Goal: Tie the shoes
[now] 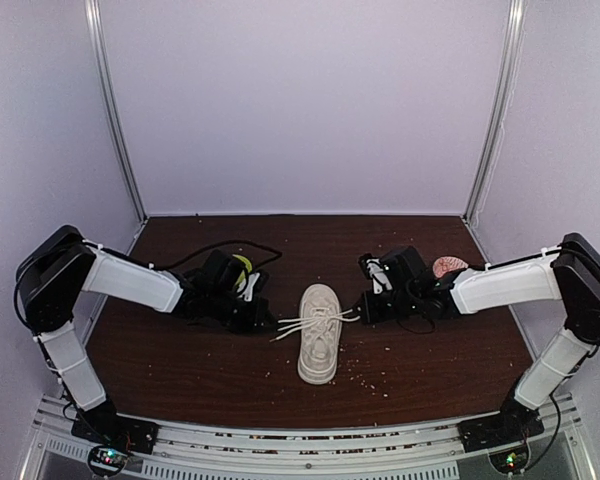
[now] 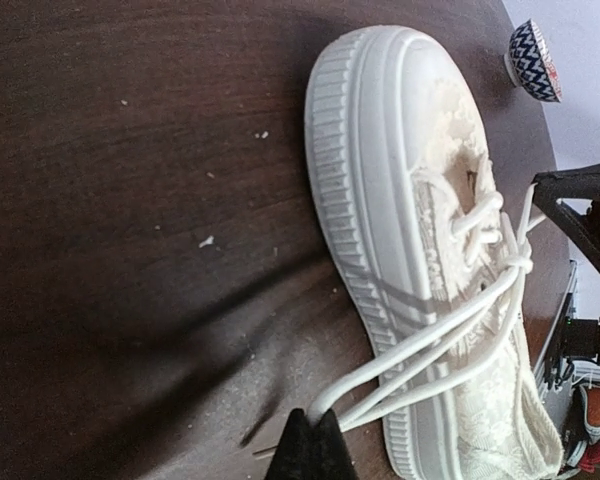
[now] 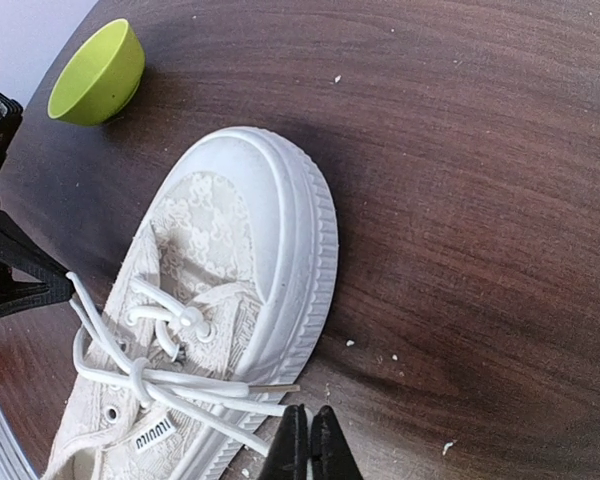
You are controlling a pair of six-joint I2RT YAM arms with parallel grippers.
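Top view: sneaker (image 1: 318, 347) is seen upright on its sole at mid-table (image 1: 180, 370), toe toward 12 o'clock, heel toward 6 o'clock.

Laces (image 1: 315, 322) are stretched out sideways across the upper, toward 9 o'clock and 3 o'clock. One crossing knot is noted over the eyelets in both wrist views.

Left gripper (image 1: 271, 325) is placed at the sneaker's 9 o'clock, low to the table. Its jaws are fully closed, with two lace strands pinched between the tips (left wrist view).

Right gripper (image 1: 363, 310) is placed at the sneaker's 3 o'clock. Its jaws are fully closed, and lace strands are seen running straight into the tips. The grip is taken to be on the laces.

Green bowl (image 1: 242, 272) is recorded at the sneaker's 10 o'clock, behind the left gripper. Patterned bowl (image 1: 448, 266) is recorded at 2 o'clock, partly hidden by the right arm.

Pale crumbs (image 1: 363, 378) are scattered beside the sneaker.
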